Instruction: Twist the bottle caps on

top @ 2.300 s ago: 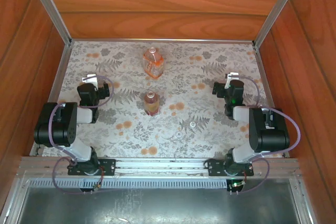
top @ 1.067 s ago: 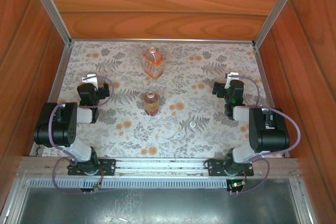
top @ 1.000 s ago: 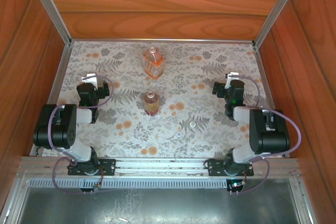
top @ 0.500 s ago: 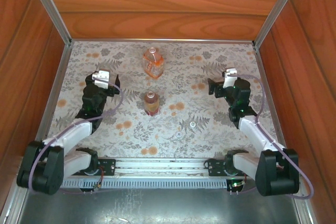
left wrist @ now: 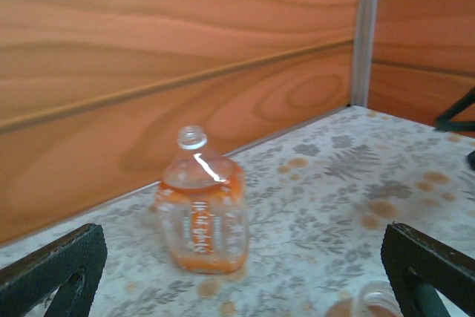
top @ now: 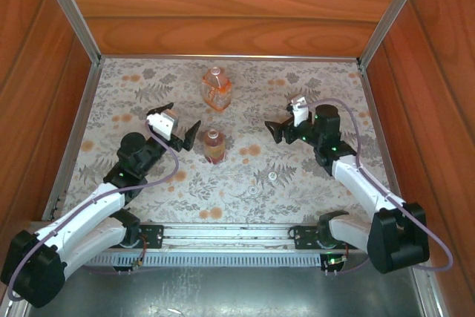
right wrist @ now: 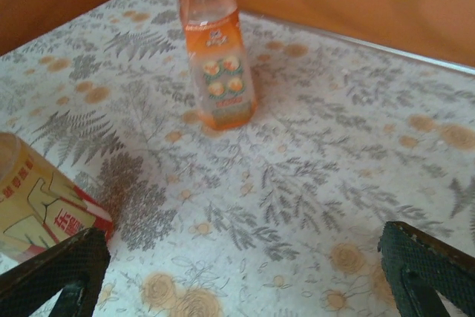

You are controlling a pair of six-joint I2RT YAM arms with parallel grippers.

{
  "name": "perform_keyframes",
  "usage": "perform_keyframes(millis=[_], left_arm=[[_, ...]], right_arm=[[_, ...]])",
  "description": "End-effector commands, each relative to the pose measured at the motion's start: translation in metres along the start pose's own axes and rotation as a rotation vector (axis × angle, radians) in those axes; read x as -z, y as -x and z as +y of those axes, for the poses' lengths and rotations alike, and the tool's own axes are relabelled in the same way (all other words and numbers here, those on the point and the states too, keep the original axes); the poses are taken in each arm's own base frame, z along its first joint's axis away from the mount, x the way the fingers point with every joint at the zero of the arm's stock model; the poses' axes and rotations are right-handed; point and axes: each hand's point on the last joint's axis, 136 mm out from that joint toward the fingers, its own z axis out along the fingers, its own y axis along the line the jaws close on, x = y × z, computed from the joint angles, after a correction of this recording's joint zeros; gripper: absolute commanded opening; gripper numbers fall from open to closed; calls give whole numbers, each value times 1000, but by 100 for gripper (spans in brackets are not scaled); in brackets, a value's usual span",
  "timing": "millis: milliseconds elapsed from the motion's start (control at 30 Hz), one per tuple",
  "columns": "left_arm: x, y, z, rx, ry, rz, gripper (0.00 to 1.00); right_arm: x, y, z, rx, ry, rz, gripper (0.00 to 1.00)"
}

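Plastic squarish bottle (top: 216, 88), round bottle (top: 214, 146); 2 tiny caps (top: 272, 177) loose; left end effector (top: 182, 118), right end effector (top: 280, 118) spread.

Wide bottle (top: 216, 88) stood back-centre on table (top: 319, 83), slim bottle (top: 214, 145) before it. Caps (top: 272, 177) (top: 254, 190) lay nearer, right of slim bottle. Left gripper (top: 180, 122) and right gripper (top: 279, 125) flanked it.

Left arm: unfolded from its tucked pose, elbow dropped to the near left corner, forearm stretched out over the table
Left gripper (top: 180, 121): carried from the left side toward the middle, now just left of the slimmer bottle (top: 214, 146), apart from it
Right arm: likewise unfolded, elbow lowered to the near right
Right gripper (top: 282, 120): shifted left and slightly farther
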Motion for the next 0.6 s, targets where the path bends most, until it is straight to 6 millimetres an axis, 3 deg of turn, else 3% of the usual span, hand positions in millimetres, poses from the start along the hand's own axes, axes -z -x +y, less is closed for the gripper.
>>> perform_keyframes(millis=[0,133,267,567], left_arm=[[-1,-15,-41,57,-157,45,100],[-8,-29,-73,34,-240,61,100],[-16,-41,-87,32,-253,27,100],[-22,-88,-78,-1,-182,87,100]], right_arm=[[-7,13,6,42,17,-25,100],[-13,10,7,34,23,-20,100],[-17,7,9,28,28,-11,100],[-18,4,12,32,33,-8,100]])
